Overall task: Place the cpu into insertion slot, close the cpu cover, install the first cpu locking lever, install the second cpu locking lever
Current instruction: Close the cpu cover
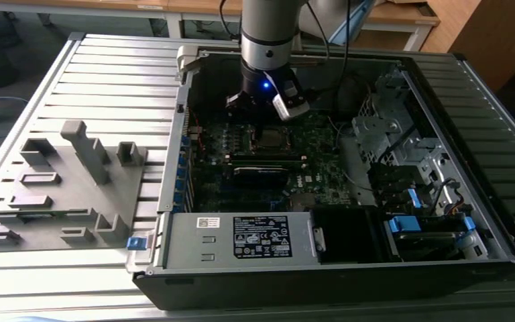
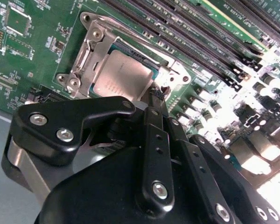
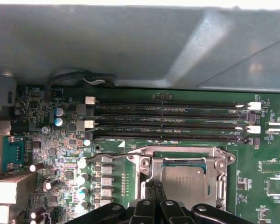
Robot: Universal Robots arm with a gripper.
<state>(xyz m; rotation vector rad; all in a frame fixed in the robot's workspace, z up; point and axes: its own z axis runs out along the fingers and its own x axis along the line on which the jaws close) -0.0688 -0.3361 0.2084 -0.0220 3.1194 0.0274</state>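
One arm, exterior view: the gripper [image 1: 259, 119] hangs low inside the open case [image 1: 472, 74], just above the slot [image 1: 271, 138].
Power supply [image 1: 239, 238]: well apart from the gripper, across the board.
Second wrist view, gripper [image 2: 155, 92]: its fingers [image 2: 154, 126] are drawn close together, and I see nothing between them.
Cpu [image 2: 121, 77]: lies flat in the slot just ahead of the fingertips, its dull silver top showing.
Cover [image 2: 86, 56]: down over the cpu, its frame lapping the chip's edges.
Memory slots [image 2: 196, 42]: beyond the cpu from the gripper.
First wrist view, gripper [image 3: 154, 184]: narrow, with its tips at the cover's near edge.
Cpu [image 3: 184, 179]: seated, just beside the fingertips.
Cover [image 3: 219, 161]: lies flat around it.
Lever [image 3: 114, 153]: a thin wire rod running out from the cover's far corner; whether it is hooked down I cannot tell.
Memory slots [image 3: 168, 123]: farther out, past the lever.
Handling, cpu: likely light, stiff and thin, and fragile underneath. It is best held by opposite edges and never pressed on its top.
Handling, cover: stiff sheet metal, best pushed on the frame rather than on the chip.
Handling, lever: probably springy and slippery, so take it at its bent end.
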